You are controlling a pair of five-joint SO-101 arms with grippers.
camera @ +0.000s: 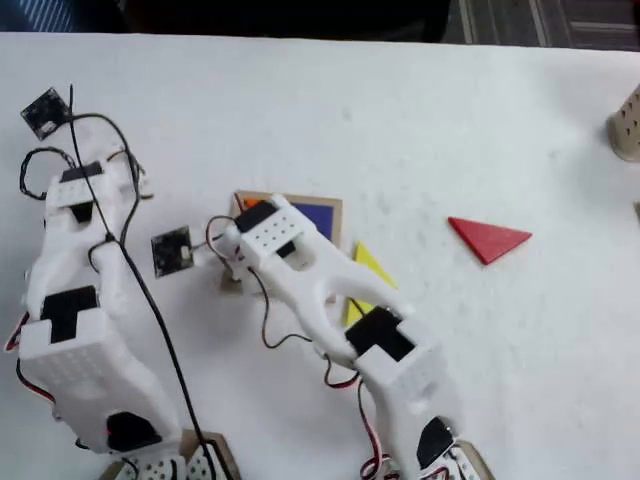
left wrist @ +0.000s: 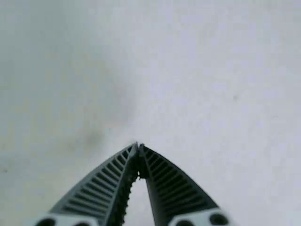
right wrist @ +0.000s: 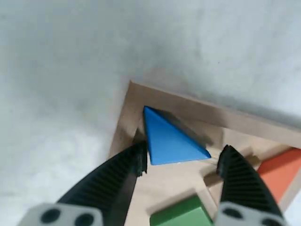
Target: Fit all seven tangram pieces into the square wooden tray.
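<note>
Right wrist view: right gripper [right wrist: 183,157] hangs over the tray [right wrist: 197,110] corner, jaws spread either side of the blue triangle [right wrist: 169,139] inside. Away from the tray, the left gripper [left wrist: 139,147], jaws pressed together, faces the table [left wrist: 211,70].

Robotics lab or maker bench, by the look of it. White textured table top [camera: 420,120] runs edge to edge in the high view. Two white plastic robot arms: L arm [camera: 75,320] at 8 o'clock, R arm [camera: 330,290] at 6, w/ a loose black cable [camera: 150,300] trailing over the L one. Tan wooden base blocks [camera: 222,455] at the 6 o'clock edge. Small black square boards [camera: 45,112] at 10 & near centre. Square wooden tray [camera: 337,222] mid-table. Tan perforated block [camera: 627,125] at 3. Grey striped floor [camera: 540,22] at 1.
</note>
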